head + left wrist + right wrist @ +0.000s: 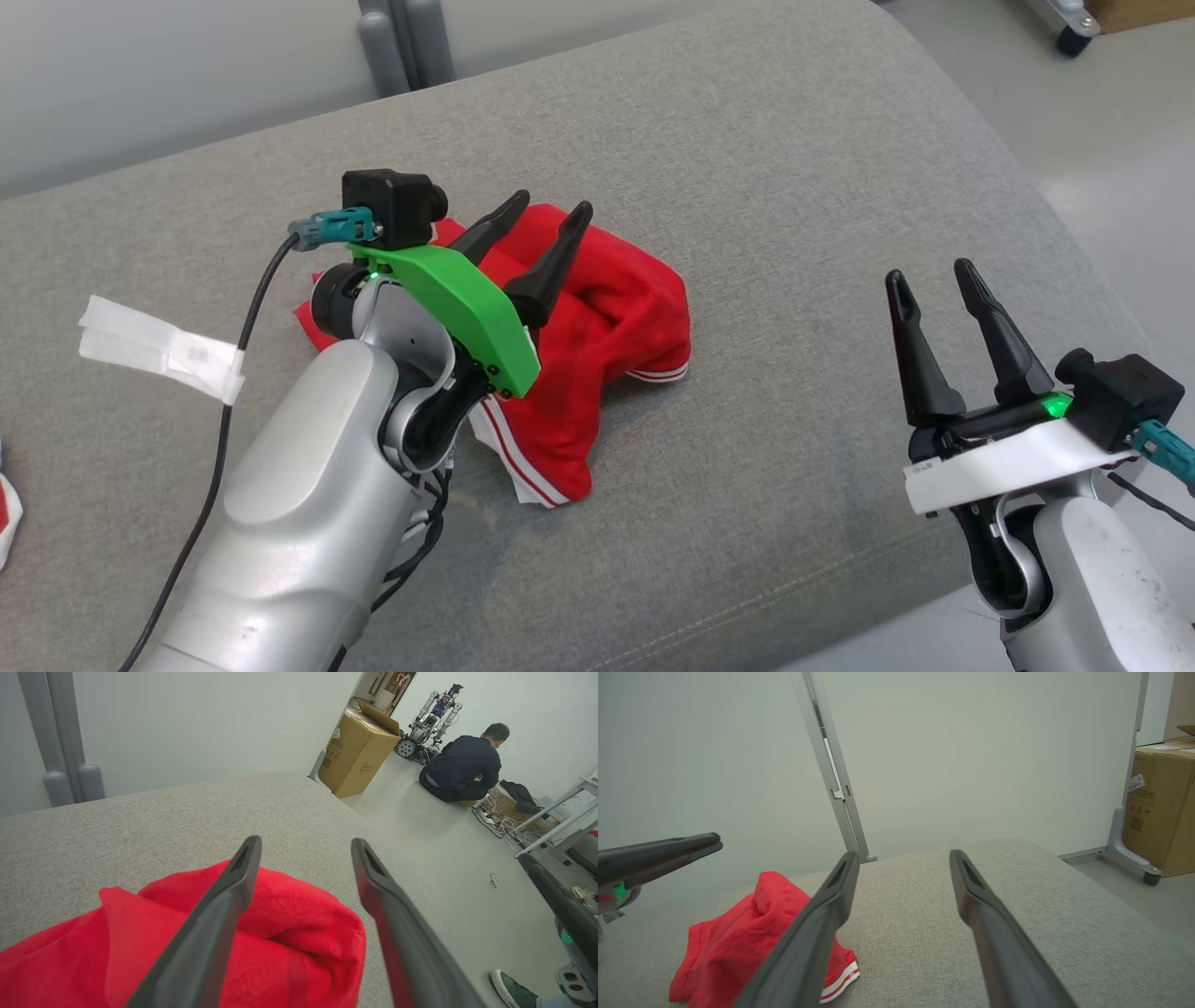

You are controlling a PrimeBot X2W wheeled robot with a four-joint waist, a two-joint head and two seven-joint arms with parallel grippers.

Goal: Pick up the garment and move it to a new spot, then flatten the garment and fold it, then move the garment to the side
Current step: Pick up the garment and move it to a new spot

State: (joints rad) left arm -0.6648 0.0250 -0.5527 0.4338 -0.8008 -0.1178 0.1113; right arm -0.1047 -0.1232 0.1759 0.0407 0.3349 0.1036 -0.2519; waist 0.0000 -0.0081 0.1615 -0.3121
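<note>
The garment (607, 327), red with a white-striped hem (523, 467), lies in a crumpled heap on the grey cushion (794, 168), a little left of its middle. My left gripper (551, 203) hangs just above the heap with its fingers spread and nothing between them. My right gripper (930, 272) is likewise released and empty, well apart to the right over bare cushion. I judge the step in hand to be flattening. To do it well I would catch single layers at two far-apart edges, one per gripper, rather than pinch the bunched middle. The striped hem looks the easiest edge to find, and pulling low along the cushion should stop the cloth rolling up again. The head view gives me most of the outline and both arms. The right wrist view shows the heap from the side, humped at the back with the hem lying flat in front. The left wrist view looks past the folds to a cardboard box (359, 749) and a person (462, 765) sitting on the floor.
</note>
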